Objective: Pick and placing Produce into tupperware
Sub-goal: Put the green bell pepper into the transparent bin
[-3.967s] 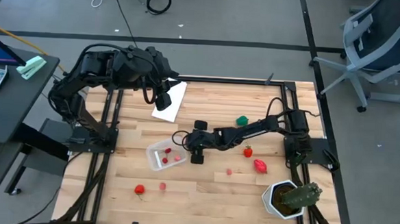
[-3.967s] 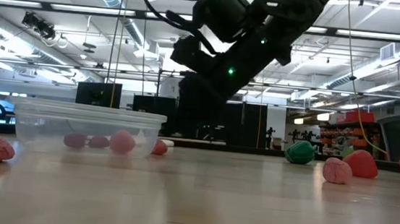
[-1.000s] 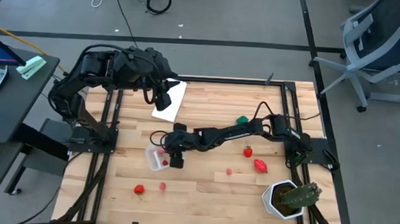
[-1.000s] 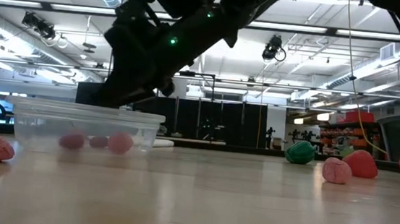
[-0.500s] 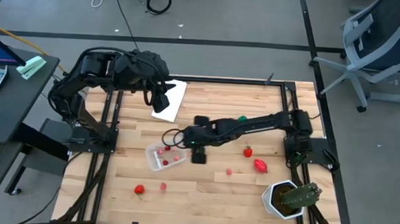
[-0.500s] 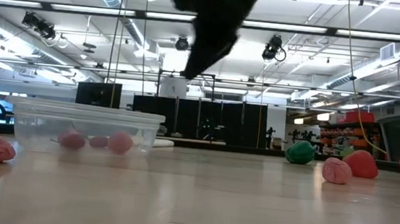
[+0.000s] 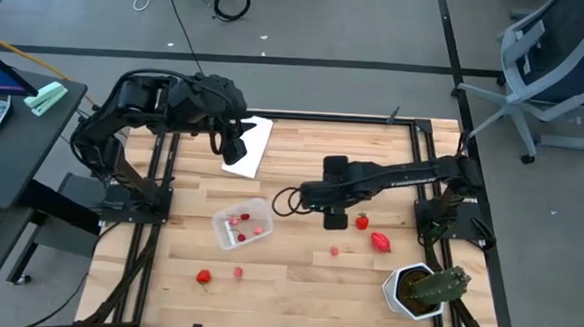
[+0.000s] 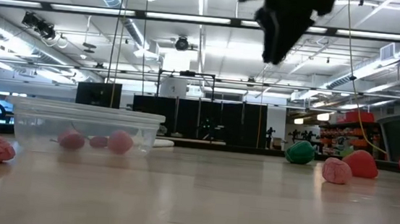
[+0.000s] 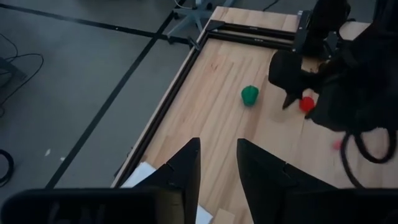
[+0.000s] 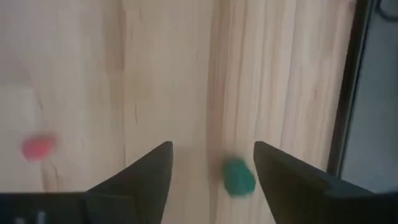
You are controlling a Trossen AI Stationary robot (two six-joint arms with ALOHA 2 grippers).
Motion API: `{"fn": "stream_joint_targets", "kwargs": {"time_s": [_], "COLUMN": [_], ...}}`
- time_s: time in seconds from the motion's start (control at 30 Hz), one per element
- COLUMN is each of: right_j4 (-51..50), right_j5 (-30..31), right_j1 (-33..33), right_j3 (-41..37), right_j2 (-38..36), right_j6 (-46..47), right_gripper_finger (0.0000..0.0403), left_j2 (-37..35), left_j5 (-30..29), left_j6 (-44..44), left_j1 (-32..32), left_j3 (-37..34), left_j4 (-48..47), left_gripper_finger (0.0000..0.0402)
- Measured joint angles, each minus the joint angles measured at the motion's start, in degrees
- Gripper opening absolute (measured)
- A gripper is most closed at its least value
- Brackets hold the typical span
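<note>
My right claw [image 7: 337,220] hangs above the middle of the table [image 7: 296,274], its fingers [image 10: 144,176] spread apart and holding nothing. Just beside it, toward my right arm's base, lies a red berry [image 7: 362,222], with a larger red piece [image 7: 379,242] a little farther on and a small pink bit [image 7: 334,252] near that, toward the table's front edge. The round green piece [image 10: 238,176] sits past the claw on the far side, toward the back rail; my right wrist view shows it between my spread fingers, down on the bare wood.

On the other side of the claw, apart from it, sits the clear box [image 7: 242,224], with a few small red and pink pieces [image 8: 119,143] lying inside. Beyond the box, near the front edge, two more red pieces [image 7: 204,276] rest on the wood. Nothing stands between the claw and the berry beside it.

A cactus in a white pot [image 7: 421,289] stands at the front corner on my right side. A flat white panel [image 7: 249,146] lies at the back, and my left claw [image 7: 235,153] hovers over it, fingers parted a little, empty. An office chair [image 7: 557,67] stands off the table.
</note>
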Motion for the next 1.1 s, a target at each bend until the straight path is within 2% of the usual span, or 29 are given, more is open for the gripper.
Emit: {"fn": "stream_joint_targets", "kwargs": {"time_s": [0.13, 0.23, 0.33, 0.43, 0.63, 0.73, 0.83, 1.1], "right_j4": [-0.4, -0.3, 0.7, 5.4, 11.3, 11.5, 12.1, 14.7], "right_j5": [0.1, 3.0, 6.4, 6.6, 5.9, 3.0, -0.8, -1.7], "right_j1": [-0.1, -0.9, -3.3, -6.4, -11.9, -14.1, -15.6, -18.5], "right_j3": [-7.5, -14.6, -20.4, -24.1, -25.7, -25.7, -25.7, -25.7], "right_j2": [0.1, 0.1, 0.2, 0.2, 0.2, 0.2, 0.2, 0.2], "right_j6": [0.2, -0.5, -3.6, -7.9, -12.3, -15.0, -17.0, -19.8], "right_gripper_finger": [0.0261, 0.027, 0.0271, 0.0266, 0.025, 0.0249, 0.0252, 0.0268], "left_j2": [0.0, 0.0, 0.0, 0.0, 0.0, 0.0, 0.0, 0.0], "left_j5": [0.0, 0.0, 0.0, 0.0, 0.0, 0.0, 0.0, 0.0], "left_j6": [0.0, 0.9, 2.9, 3.5, 4.3, 6.0, 6.5, 6.6], "left_j1": [0.0, 0.1, 0.1, 0.1, 0.2, 0.2, 0.2, 0.2], "left_j3": [0.0, 0.0, 0.0, 0.0, 0.0, 0.0, 0.0, 0.0], "left_j4": [-1.4, -1.9, -1.9, -1.9, -1.9, -1.9, -1.9, -2.0], "left_gripper_finger": [0.011, 0.0112, 0.011, 0.011, 0.011, 0.011, 0.0112, 0.0111]}}
